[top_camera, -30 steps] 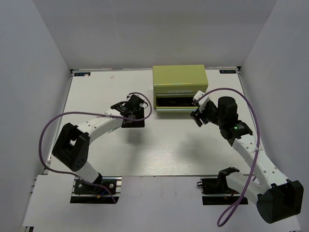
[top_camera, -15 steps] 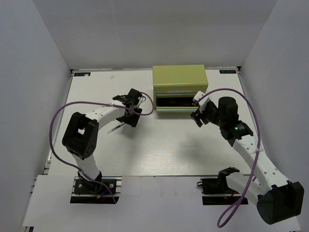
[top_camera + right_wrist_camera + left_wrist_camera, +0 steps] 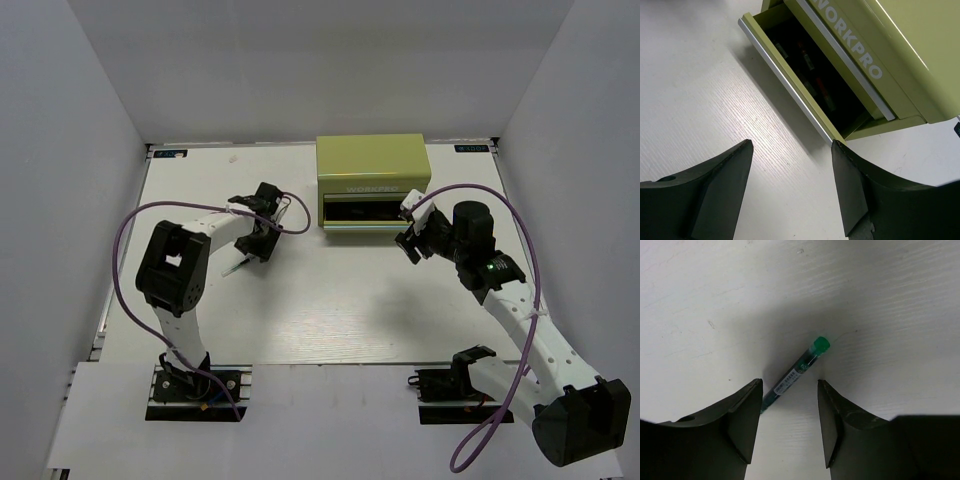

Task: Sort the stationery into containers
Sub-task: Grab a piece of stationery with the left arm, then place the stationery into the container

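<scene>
The olive tool chest (image 3: 372,170) stands at the back middle of the table with its lower drawer (image 3: 360,212) pulled open. In the right wrist view several pens (image 3: 812,72) lie in the dark drawer behind its silver handle (image 3: 785,85). A green-tipped pen (image 3: 799,369) lies flat on the table, its lower end beside my left gripper's left finger (image 3: 742,410). My left gripper (image 3: 790,390) is open and empty just above the pen; from above the gripper (image 3: 262,228) is left of the chest. My right gripper (image 3: 791,150) is open and empty by the drawer's right front corner.
The green pen also shows in the top view (image 3: 236,265) beside the left arm. White walls close in the table (image 3: 330,300) on three sides. The arm bases stand at the near edge.
My left arm has folded in to the left and its gripper has shifted a little left and down, over the green pen. The right arm has not moved.
</scene>
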`<state>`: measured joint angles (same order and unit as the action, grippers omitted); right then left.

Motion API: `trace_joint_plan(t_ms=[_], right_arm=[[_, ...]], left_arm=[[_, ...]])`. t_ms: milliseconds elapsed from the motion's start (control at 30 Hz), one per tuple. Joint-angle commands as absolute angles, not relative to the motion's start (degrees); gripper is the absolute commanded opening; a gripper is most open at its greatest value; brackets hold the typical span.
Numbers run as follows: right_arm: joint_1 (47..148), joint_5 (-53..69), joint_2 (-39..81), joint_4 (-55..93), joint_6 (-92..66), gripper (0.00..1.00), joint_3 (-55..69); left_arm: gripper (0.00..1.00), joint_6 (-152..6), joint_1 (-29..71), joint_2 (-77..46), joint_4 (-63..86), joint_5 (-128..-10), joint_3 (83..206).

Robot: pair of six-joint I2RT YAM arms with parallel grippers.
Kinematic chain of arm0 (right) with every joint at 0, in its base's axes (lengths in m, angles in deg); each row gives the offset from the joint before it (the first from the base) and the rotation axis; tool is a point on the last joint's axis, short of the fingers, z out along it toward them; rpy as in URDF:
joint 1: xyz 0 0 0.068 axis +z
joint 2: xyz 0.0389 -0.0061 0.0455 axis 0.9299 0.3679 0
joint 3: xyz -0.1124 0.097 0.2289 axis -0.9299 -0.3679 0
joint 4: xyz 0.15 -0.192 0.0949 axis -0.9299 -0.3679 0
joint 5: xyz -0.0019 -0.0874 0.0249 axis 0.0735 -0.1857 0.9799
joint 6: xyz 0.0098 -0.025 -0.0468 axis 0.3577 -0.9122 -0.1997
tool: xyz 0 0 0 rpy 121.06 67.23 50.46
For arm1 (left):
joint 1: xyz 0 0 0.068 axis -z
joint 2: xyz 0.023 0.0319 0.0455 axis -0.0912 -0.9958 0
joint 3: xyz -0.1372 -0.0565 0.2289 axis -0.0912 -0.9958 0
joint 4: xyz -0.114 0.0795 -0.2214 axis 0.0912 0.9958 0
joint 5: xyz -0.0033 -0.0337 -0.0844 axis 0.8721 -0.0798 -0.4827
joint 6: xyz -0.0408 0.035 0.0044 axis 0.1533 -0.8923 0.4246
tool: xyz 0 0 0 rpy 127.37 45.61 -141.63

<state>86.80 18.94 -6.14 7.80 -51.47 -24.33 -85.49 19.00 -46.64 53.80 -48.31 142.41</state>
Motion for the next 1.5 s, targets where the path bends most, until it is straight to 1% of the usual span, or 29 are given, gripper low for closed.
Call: trace_joint_plan(t_ms=[0,33,67,100,167,200,233,300,400,433,500,533,633,667,700,733,800,833,967,1100,1167,1267,1367,1467], right_arm=[[86.7,18.6,-7.3,8.2,-51.1,0.70,-24.5],[86.8,18.6,-7.1,8.2,-51.2,0.70,-24.5],[86.8,18.7,-7.0,8.3,-51.1,0.70,-24.1],[86.8,18.6,-7.1,8.2,-51.2,0.70,-24.1],[86.8,18.6,-6.9,8.3,-51.1,0.70,-24.1],[86.8,18.7,-6.9,8.3,-51.0,0.70,-23.9],[86.8,18.7,-6.9,8.5,-50.9,0.70,-23.9],[86.8,18.8,-6.9,8.4,-50.8,0.70,-24.0],[86.8,18.8,-7.0,8.2,-50.8,0.70,-23.8],[86.8,18.9,-7.0,8.2,-50.9,0.70,-23.8],[86.7,19.1,-7.0,8.2,-50.8,0.70,-23.8],[86.8,19.1,-6.8,8.1,-50.9,0.70,-23.7],[86.8,19.2,-6.9,8.0,-51.0,0.70,-23.4],[86.7,19.2,-6.9,7.7,-51.3,0.70,-23.4],[86.7,19.2,-6.9,7.8,-51.3,0.70,-23.4],[86.8,19.2,-6.9,7.8,-51.3,0.70,-23.3],[86.8,18.8,-6.9,7.8,-51.5,0.70,-23.1],[86.8,18.8,-6.8,7.8,-51.5,0.70,-23.0],[86.8,18.4,-6.5,7.8,-51.5,0.70,-22.3],[86.8,16.4,-6.4,9.3,-51.2,0.70,-21.7],[86.8,13.4,-6.4,10.2,-50.5,0.70,-21.5],[86.6,7.9,-7.2,12.7,-49.4,0.71,-21.5],[86.5,2.9,-8.3,15.0,-48.7,0.71,-22.6],[86.5,0.4,-9.4,15.9,-48.9,0.73,-23.6]], left_arm=[[0.58,-86.8,18.1,-47.7,52.7,-50.8,144.1],[0.56,-86.8,18.1,-47.7,52.7,-51.4,144.1],[0.51,-86.8,17.6,-48.5,53.3,-53.2,144.1],[0.47,-86.8,17.6,-48.5,53.3,-54.0,143.5],[0.37,-86.1,17.6,-49.0,53.3,-55.8,142.3],[0.30,-86.1,17.6,-49.0,53.3,-56.4,141.7],[0.28,-85.4,17.6,-49.0,53.3,-57.0,141.1],[0.28,-84.6,17.6,-48.4,52.8,-57.7,139.5],[0.24,-83.5,17.6,-47.7,52.3,-59.1,137.9],[0.21,-82.8,17.6,-46.7,51.7,-60.5,137.9],[0.17,-81.1,17.6,-45.4,50.4,-62.7,137.4],[0.13,-81.1,17.6,-43.8,49.9,-65.6,137.4],[0.08,-78.3,18.4,-40.1,46.4,-72.0,137.9],[0.08,-77.8,19.1,-36.5,45.0,-73.8,138.5],[0.08,-76.9,19.1,-34.6,43.2,-78.8,138.5],[0.08,-76.3,19.1,-32.7,38.3,-81.4,137.5],[0.06,-76.3,19.1,-26.9,33.0,-87.7,136.5],[0.06,-76.3,19.1,-25.0,26.8,-89.6,134.6],[0.06,-77.7,19.6,-19.1,13.9,-99.2,131.3],[0.04,-81.6,20.2,-18.5,4.9,-104.0,130.7],[0.02,-82.2,20.2,-20.5,0.5,-104.6,130.7],[0.01,-84.6,21.6,-23.6,-1.8,-105.3,133.7],[0.01,-87.2,23.0,-28.3,-2.3,-104.1,139.1],[0.01,-91.1,24.6,-32.3,-1.7,-102.9,143.1]])
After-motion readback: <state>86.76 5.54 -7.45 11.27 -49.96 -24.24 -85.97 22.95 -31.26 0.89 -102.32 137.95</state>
